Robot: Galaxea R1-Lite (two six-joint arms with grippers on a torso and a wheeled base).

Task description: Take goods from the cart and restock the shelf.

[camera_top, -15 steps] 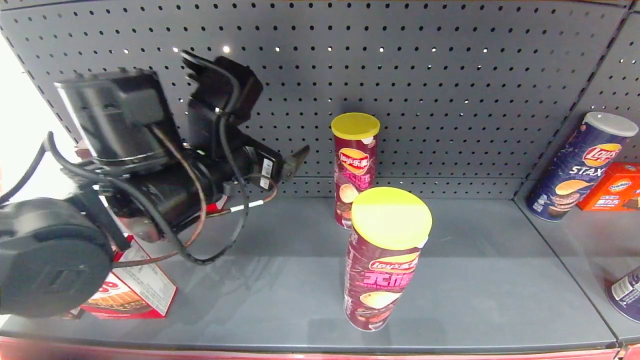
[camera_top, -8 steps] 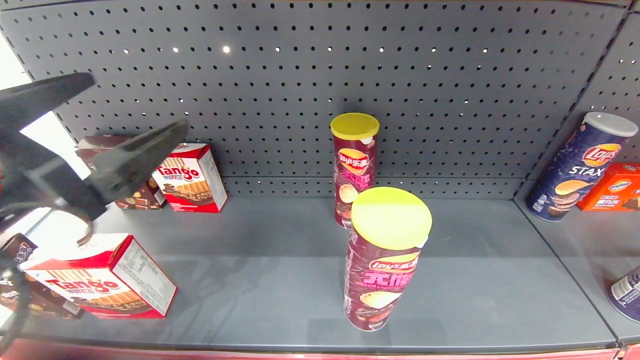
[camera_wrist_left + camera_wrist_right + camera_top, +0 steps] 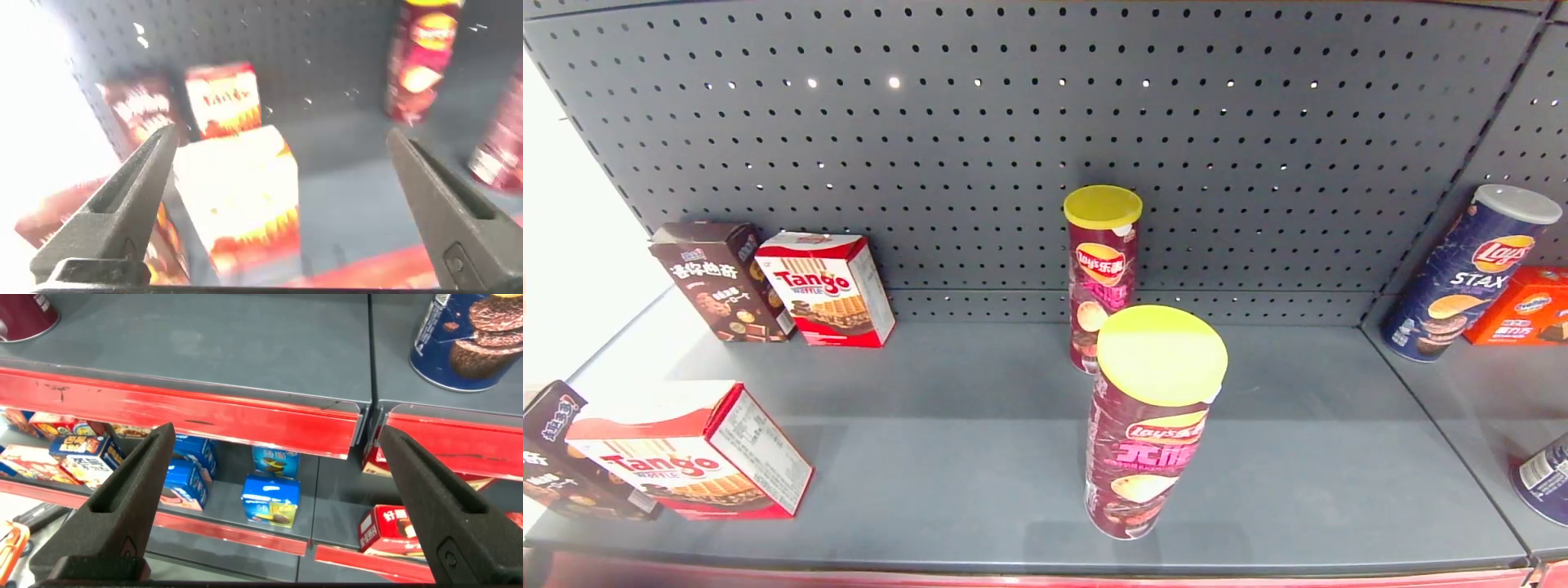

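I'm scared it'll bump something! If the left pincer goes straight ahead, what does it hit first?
Probably the nearer red-and-white cardboard wafer box, straight ahead of the open left pincer; depth is unclear.

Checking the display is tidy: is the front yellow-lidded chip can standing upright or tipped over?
Upright. The front chip can stands on its base on the shelf, its yellow lid on top, in front of the rear can.

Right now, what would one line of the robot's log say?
left pincer: open, empty | right pincer: open, empty | shelf: holds front wafer box, front chip can, rear chip can, cans upright
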